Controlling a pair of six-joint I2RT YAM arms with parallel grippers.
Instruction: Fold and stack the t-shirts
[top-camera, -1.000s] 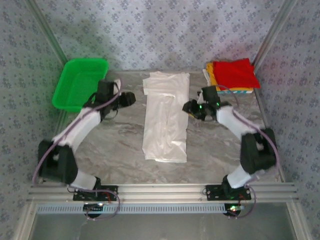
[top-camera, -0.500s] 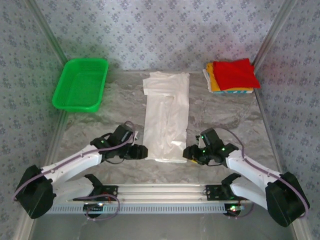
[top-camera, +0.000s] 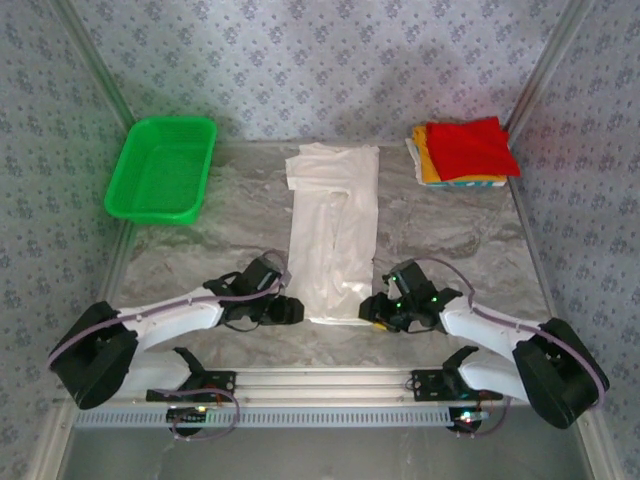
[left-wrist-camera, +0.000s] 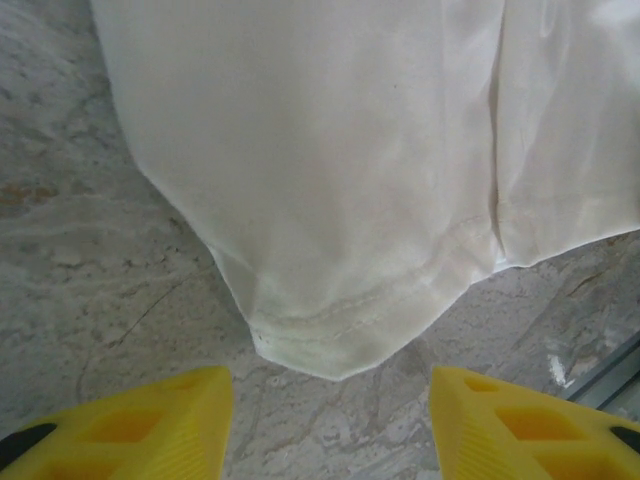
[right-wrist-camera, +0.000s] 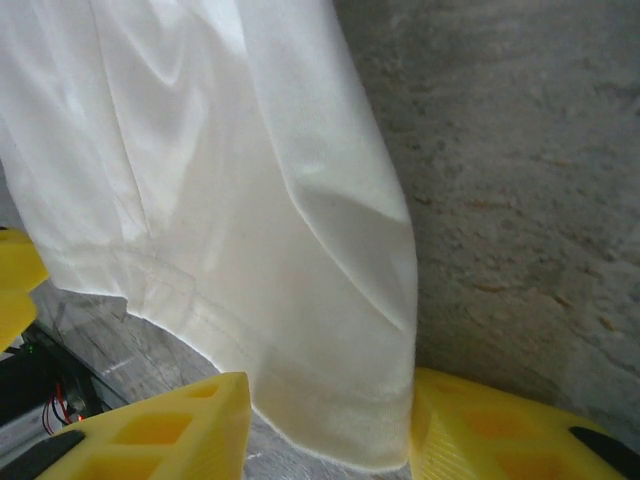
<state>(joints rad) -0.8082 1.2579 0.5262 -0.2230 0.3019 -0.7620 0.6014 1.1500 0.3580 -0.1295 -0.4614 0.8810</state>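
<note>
The white t-shirt (top-camera: 332, 235) lies lengthwise, far to near, on the table (top-camera: 455, 250). The left gripper (top-camera: 289, 310) and right gripper (top-camera: 373, 311), both spread wide and empty, flank its near hem corners.

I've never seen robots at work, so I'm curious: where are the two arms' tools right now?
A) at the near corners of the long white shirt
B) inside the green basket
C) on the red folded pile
A: the left tool and the right tool sit at the near hem of the white t-shirt, one at each corner, fingers apart.
</note>
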